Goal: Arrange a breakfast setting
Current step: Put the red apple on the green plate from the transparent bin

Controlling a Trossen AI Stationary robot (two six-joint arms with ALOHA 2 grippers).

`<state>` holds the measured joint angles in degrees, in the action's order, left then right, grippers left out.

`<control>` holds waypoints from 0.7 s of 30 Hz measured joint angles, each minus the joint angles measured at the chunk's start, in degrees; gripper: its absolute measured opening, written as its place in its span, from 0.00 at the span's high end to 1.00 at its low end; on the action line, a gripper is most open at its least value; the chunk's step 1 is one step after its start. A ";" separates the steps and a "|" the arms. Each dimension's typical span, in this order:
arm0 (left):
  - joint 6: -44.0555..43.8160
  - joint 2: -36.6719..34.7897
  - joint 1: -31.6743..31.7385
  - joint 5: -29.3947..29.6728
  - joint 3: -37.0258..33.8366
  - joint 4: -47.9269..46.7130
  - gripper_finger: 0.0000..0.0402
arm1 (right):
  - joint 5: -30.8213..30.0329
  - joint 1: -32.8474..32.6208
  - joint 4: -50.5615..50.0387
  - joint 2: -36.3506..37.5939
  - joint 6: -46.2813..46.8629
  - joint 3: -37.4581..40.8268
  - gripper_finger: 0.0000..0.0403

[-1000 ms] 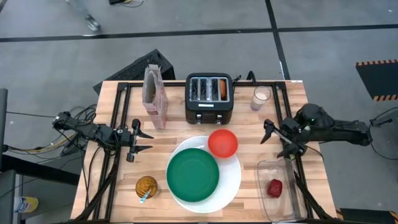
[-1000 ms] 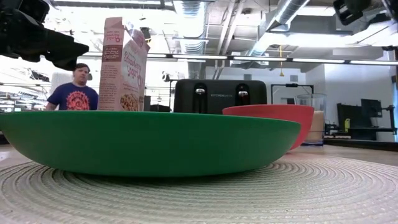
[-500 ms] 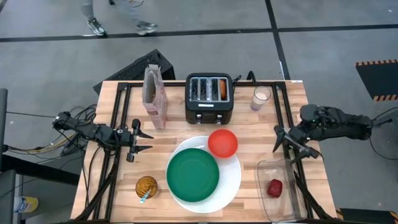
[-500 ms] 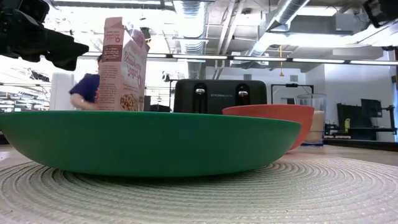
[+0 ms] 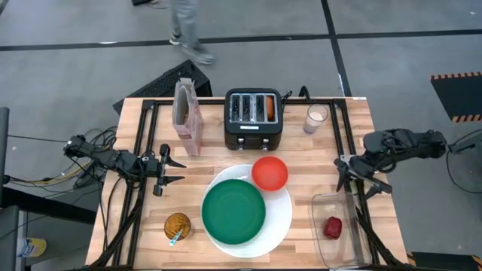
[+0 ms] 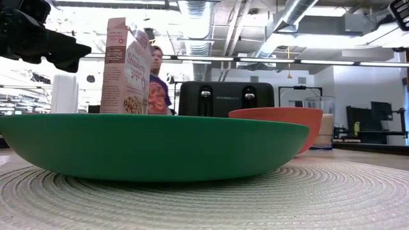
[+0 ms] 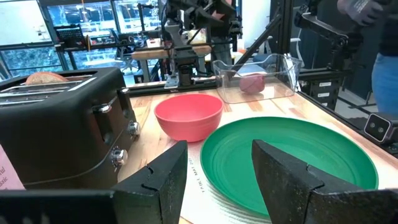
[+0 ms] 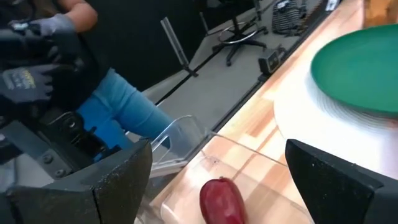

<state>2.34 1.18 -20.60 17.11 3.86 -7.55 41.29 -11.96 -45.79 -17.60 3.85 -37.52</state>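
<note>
The right pincer (image 5: 361, 178), spread wide and empty, hovers at the table's (image 5: 316, 150) right edge; the small red fruit (image 5: 333, 227) lies just ahead in a clear bin (image 5: 319, 205). The left pincer (image 5: 178, 170), part-open and empty, waits well apart.

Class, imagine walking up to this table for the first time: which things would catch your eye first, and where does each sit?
The green plate stacked on a larger white plate at the table's front centre stands out, with a red-orange bowl on the white plate's rim behind it. A black toaster sits at the back, a pinkish cereal box upright to its left. A small red fruit lies in a clear container at the front right.
</note>
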 joint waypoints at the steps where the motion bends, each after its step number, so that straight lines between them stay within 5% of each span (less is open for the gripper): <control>1: 0.00 0.00 0.00 0.01 0.00 0.02 0.58 | -0.59 -0.58 0.66 -0.03 -0.68 0.00 0.04; 21: -0.01 0.01 0.00 0.00 0.01 0.02 0.58 | -14.48 -17.89 2.98 -15.87 1.81 0.11 0.04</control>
<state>2.33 1.19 -20.60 17.11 3.87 -7.53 26.81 -29.84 -42.81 -33.47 5.66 -37.41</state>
